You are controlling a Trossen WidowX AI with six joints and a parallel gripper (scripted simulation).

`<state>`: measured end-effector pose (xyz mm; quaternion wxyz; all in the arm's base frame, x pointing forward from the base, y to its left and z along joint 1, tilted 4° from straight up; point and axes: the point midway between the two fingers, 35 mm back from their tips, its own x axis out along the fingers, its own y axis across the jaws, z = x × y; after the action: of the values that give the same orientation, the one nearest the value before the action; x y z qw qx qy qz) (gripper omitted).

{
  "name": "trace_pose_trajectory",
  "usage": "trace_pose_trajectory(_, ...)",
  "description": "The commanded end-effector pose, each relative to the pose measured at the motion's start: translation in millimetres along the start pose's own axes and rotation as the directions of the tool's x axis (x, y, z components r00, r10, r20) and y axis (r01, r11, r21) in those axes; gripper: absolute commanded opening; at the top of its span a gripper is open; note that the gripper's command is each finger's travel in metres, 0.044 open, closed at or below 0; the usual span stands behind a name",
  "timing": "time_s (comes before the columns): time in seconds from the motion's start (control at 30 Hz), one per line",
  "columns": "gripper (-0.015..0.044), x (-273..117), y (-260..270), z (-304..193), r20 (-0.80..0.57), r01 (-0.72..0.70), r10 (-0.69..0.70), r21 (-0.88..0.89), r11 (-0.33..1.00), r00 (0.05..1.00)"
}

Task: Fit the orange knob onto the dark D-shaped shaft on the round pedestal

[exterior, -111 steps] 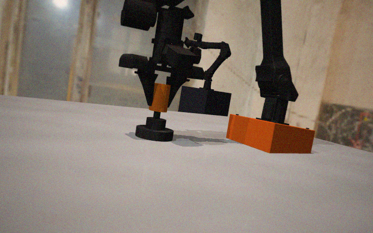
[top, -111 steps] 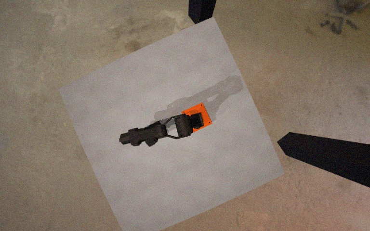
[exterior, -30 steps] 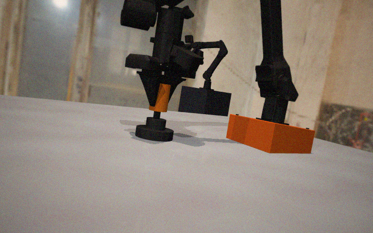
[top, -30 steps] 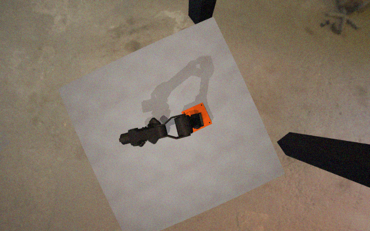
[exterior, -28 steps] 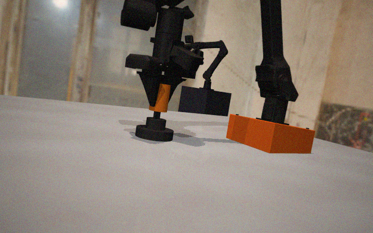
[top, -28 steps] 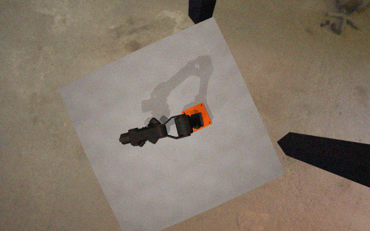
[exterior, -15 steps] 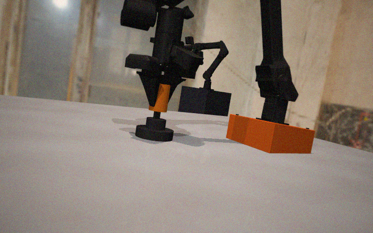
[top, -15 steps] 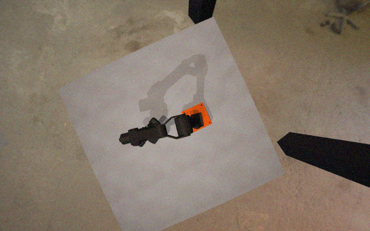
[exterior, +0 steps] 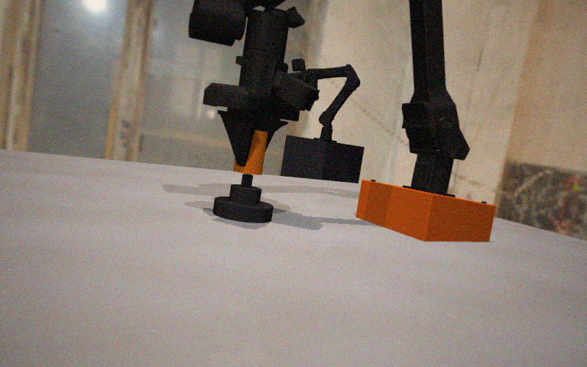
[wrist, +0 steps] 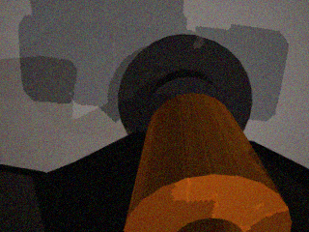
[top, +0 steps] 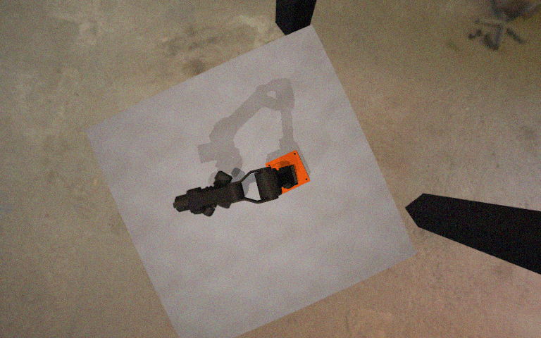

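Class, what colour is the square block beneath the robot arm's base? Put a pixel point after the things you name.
Orange [top: 301, 172] [exterior: 407, 216], best in exterior view.
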<state>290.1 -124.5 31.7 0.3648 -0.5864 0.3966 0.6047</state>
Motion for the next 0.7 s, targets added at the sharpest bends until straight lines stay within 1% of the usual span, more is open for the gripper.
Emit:
trace_pose_trajectory(0.0, 0.0000, 1.0, -0.4, -0.3, -0.003, 0.001, -0.001, -0.032, 0.999, 1.000)
trace_pose_trajectory(0.67, 0.0000, 3.8, 1.2, 0.1, -0.003, 0.001, -0.001, -0.032, 0.999, 1.000)
